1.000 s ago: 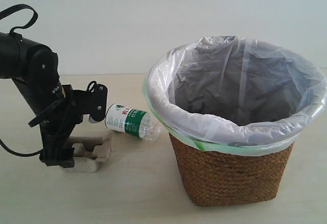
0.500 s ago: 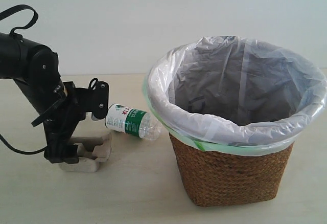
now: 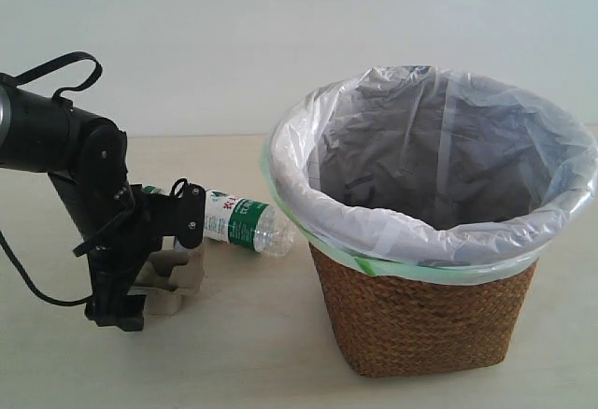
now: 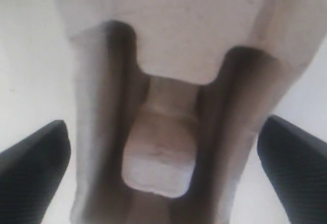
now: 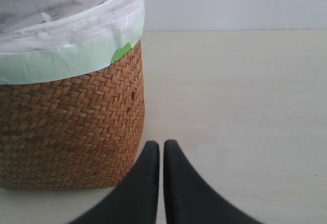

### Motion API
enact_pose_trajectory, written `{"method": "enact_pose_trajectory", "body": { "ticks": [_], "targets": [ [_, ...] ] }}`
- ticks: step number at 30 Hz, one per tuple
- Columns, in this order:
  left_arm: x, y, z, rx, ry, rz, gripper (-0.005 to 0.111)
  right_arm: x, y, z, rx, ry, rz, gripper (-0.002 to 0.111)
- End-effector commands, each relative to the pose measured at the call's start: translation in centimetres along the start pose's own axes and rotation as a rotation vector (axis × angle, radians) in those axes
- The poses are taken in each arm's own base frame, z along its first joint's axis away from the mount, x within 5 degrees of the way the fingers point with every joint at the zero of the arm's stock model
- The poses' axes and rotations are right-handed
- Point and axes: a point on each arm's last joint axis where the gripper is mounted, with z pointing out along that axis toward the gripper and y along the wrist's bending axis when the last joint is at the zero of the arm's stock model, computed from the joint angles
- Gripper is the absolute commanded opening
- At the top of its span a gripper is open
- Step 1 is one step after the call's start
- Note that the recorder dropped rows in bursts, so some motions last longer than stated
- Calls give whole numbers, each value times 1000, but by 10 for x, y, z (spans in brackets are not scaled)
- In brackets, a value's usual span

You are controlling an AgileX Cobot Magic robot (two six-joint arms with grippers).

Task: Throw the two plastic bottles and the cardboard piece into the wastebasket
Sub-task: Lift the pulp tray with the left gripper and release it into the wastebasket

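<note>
The cardboard piece (image 3: 177,276), a moulded pulp tray, lies on the tabletop (image 3: 243,362) well apart from the wicker wastebasket (image 3: 420,320) and is partly hidden by the left arm (image 3: 84,148). In the left wrist view its ridges and one raised bump fill the space between the dark fingers (image 4: 36,157). The left pincer (image 4: 163,155) is spread wide, straddling the tray without pinching it. We judge the step in hand to be the grasp of this piece. To do it well we would centre the tray between the fingers, come low enough to catch its side walls rather than the rim alone, and squeeze gently, since thin pulp may buckle. Just behind the tray the green-labelled plastic bottle (image 3: 245,224) lies on its side, near enough to be nudged; we see a second bottle only in part, behind the left pincer. The wastebasket, lined with a white bag (image 3: 374,232), stands open-mouthed to the right, and near its wall the right pincer (image 5: 161,157) has its fingers pressed together on nothing
</note>
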Motion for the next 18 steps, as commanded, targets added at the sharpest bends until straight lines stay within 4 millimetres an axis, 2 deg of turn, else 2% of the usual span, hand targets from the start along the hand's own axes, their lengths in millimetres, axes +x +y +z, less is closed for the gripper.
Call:
{"method": "enact_pose_trajectory", "body": {
  "ticks": [1, 4, 6, 8, 12, 15, 18],
  "targets": [
    [-1, -1, 1, -4, -8, -4, 91, -1, 0, 0, 7, -11, -8, 0],
    [-1, 0, 1, -11, -12, -31, 87, -1, 0, 0, 7, -11, -8, 0],
    [-1, 0, 1, -14, -15, -59, 77, -1, 0, 0, 7, -11, -8, 0],
    [-1, -1, 1, -4, -8, -70, 63, -1, 0, 0, 7, -11, -8, 0],
    [1, -4, 1, 36, 11, -140, 25, -1, 0, 0, 7, -11, -8, 0],
    [3, -8, 1, 68, 39, -217, 5, -1, 0, 0, 7, -11, -8, 0],
    [6, -10, -2, 86, 74, -291, 4, -1, 0, 0, 7, -11, -8, 0]
  ]
}}
